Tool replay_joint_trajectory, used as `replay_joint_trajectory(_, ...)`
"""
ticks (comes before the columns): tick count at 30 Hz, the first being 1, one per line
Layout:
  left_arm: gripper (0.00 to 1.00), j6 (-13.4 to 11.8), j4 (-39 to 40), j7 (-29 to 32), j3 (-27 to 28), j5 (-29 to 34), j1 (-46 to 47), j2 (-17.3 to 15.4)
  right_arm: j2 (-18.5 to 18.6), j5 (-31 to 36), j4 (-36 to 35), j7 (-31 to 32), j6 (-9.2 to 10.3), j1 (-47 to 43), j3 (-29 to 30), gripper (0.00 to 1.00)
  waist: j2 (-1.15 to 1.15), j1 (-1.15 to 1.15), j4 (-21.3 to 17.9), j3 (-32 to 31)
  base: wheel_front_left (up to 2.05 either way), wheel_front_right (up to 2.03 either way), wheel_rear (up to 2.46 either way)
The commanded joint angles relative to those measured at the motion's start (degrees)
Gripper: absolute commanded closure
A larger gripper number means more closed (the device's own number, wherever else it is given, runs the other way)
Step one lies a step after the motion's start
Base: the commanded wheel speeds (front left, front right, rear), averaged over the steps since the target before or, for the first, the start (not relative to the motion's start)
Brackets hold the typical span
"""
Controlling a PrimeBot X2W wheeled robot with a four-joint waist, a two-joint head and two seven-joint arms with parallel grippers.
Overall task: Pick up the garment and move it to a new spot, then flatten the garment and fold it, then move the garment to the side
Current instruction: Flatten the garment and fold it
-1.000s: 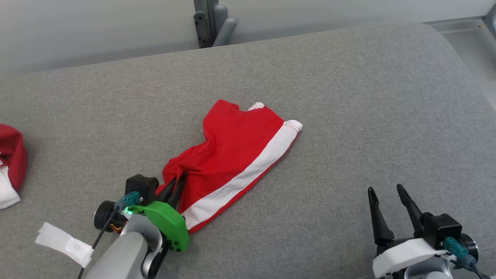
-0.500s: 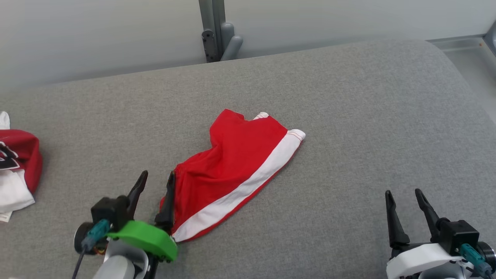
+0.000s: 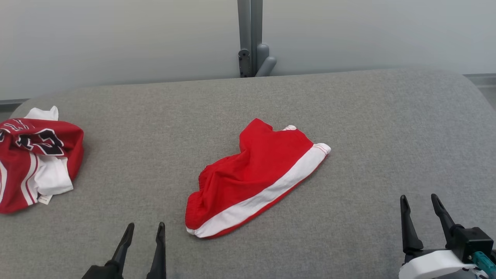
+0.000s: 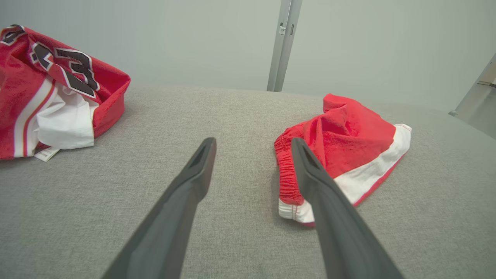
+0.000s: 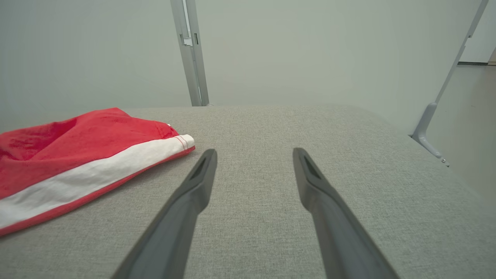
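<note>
Centrally on the grey upholstered pad (image 3: pixel 368 116) lie the red shorts (image 3: pixel 255 178), and everything else is placed from them. They lie loosely doubled over and rumpled, not flat. A broad white stripe runs along the edge nearest the robot, and the gathered elastic waistband is at their left end.

Just to the left of that waistband end, and a little nearer the robot, sits the left gripper (image 3: pixel 146 225). Its two dark fingers are spread wide with only bare pad between them. In the head view they are clear of the cloth, though close to it.

Well off to the right of the shorts is the right gripper (image 3: pixel 419 197), equally wide apart and holding nothing.

Far to the left of the shorts lies a crumpled red and white jersey (image 3: pixel 38 155) with black numerals. Beyond the shorts, past the pad's far edge, rises a grey metal post (image 3: pixel 250 38) against a pale wall.
</note>
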State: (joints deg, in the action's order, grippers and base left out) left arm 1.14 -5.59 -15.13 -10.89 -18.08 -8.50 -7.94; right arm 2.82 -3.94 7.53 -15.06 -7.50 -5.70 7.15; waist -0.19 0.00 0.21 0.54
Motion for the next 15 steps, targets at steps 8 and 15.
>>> replay_joint_trajectory(8,0.00,3.46,-2.31,-0.02,6.78,4.10,-3.62,3.01,0.16,0.74,1.67,-0.17,0.02,-1.22,-1.12,0.00,0.19,0.00,1.80,-1.57,0.00,0.00,0.00)
replay_joint_trajectory(15,0.00,5.18,-3.39,-0.02,9.46,5.51,-1.93,4.57,0.17,-0.05,2.56,-0.17,0.02,-1.56,-2.64,0.00,0.19,0.00,1.58,-1.49,0.00,0.00,0.00)
